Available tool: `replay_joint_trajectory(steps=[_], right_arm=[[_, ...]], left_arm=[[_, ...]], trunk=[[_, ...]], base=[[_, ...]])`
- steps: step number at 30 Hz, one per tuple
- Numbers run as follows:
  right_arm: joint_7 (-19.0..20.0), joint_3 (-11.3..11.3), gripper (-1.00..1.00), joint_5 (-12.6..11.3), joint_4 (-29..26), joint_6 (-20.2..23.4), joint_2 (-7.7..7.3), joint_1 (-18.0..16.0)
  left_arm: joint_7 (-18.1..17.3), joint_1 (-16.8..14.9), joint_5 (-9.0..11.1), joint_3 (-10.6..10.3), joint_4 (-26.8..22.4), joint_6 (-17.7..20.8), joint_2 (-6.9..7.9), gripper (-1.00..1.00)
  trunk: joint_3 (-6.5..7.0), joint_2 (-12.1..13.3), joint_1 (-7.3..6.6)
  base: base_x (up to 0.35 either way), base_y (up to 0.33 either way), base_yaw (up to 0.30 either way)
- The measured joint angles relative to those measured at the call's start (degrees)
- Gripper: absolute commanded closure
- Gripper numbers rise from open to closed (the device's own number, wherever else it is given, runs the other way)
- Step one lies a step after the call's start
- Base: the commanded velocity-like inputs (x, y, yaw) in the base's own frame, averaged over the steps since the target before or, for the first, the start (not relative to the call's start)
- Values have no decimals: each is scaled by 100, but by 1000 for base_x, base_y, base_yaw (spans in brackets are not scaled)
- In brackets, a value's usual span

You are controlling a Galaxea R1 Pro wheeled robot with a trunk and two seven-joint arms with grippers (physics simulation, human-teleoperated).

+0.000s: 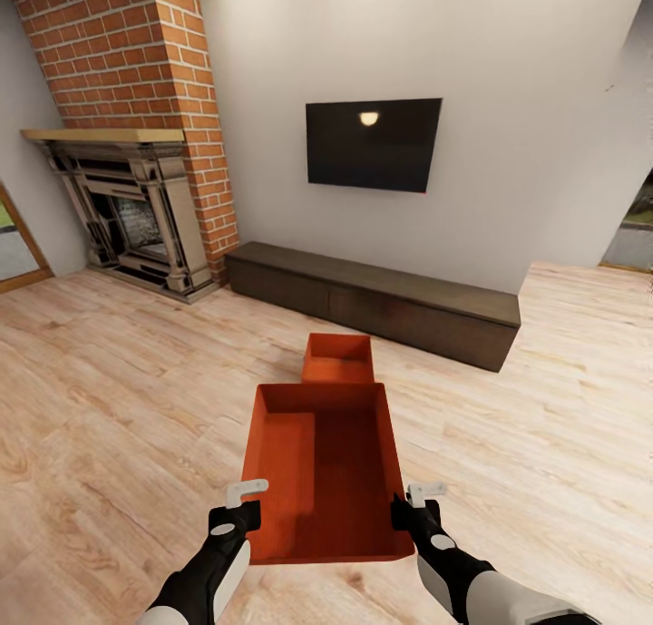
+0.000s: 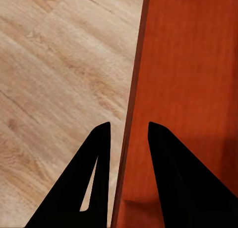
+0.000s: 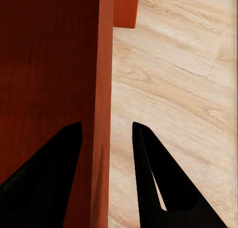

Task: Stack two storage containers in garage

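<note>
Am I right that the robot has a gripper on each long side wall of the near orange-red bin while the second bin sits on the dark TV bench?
Not quite. The second bin sits on the wood plank floor, in front of the dark TV bench, as the head view shows. The rest holds: the left gripper and right gripper each straddle a long side wall of the near orange-red bin.

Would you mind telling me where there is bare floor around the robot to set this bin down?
Open wood floor lies between the fireplace and the held container, and more between it and the patio side. It is crowded straight ahead: the second container sits just before the TV bench.
</note>
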Motion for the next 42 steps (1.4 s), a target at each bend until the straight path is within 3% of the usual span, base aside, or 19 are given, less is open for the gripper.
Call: replay_joint_trajectory(steps=[42], right_arm=[[-1,6,100,-11,2,-2,-1,0]], left_arm=[[8,4,-23,16,-16,15,-10,100]], trunk=[[386,0,0]], base=[[0,0,-96]])
